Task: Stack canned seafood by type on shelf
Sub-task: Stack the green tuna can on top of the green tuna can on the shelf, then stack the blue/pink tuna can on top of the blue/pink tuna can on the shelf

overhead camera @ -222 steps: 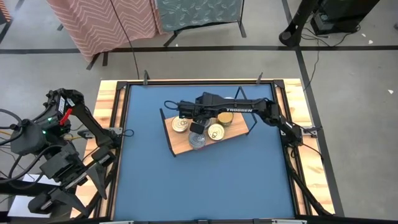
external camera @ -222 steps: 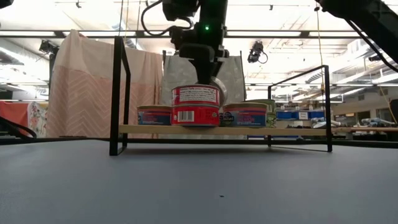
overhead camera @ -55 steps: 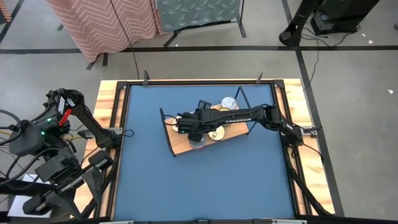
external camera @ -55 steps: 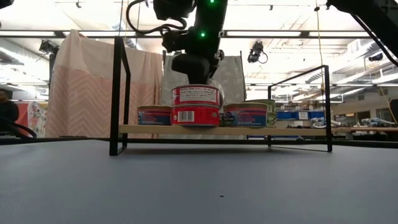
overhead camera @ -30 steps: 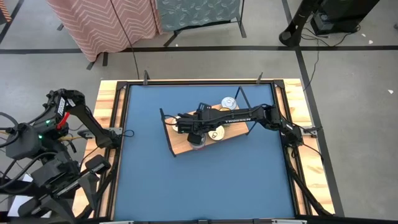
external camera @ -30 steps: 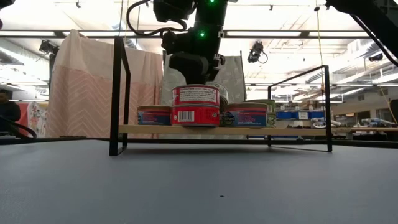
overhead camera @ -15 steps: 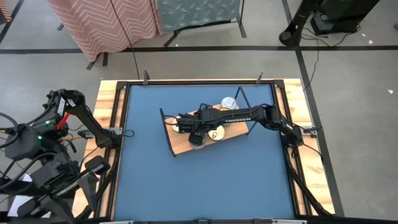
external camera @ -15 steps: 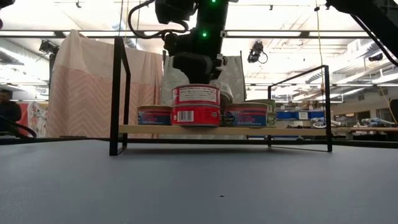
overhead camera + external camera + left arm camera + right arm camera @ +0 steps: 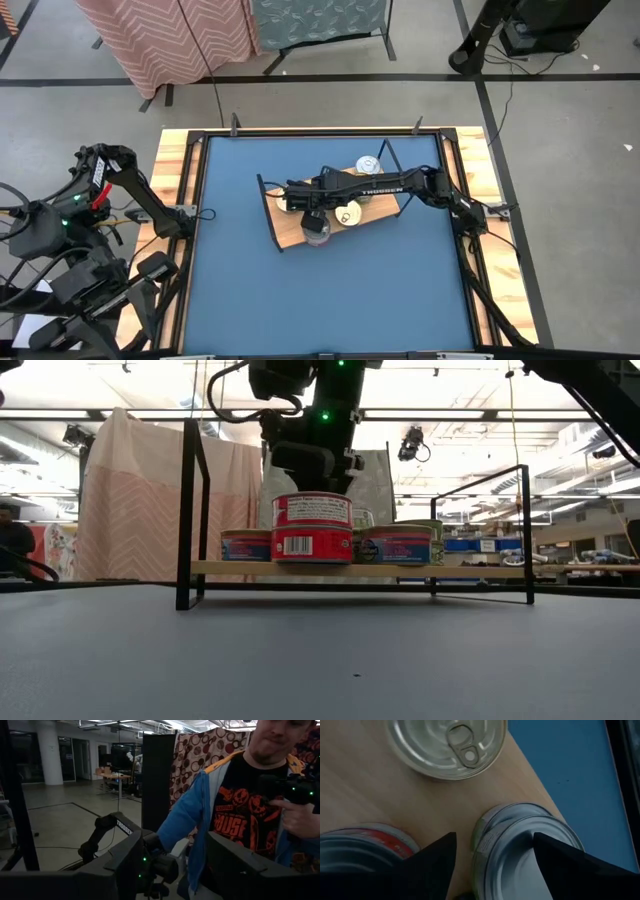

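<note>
Behind left gripper (image 9: 172,870), a person (image 9: 240,810).

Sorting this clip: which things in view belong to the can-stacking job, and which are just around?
Job: red can stack, blue-label cans, gold-lid can, shelf, right gripper.

Around: parked left arm, person, fabric screens.

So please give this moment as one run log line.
right gripper: open over green-label can stack | shelf: cans on board | left gripper: parked off table, open

Grey floor (image 9: 560,130) with black tape lines; patterned pink curtain (image 9: 165,35) behind.
</note>
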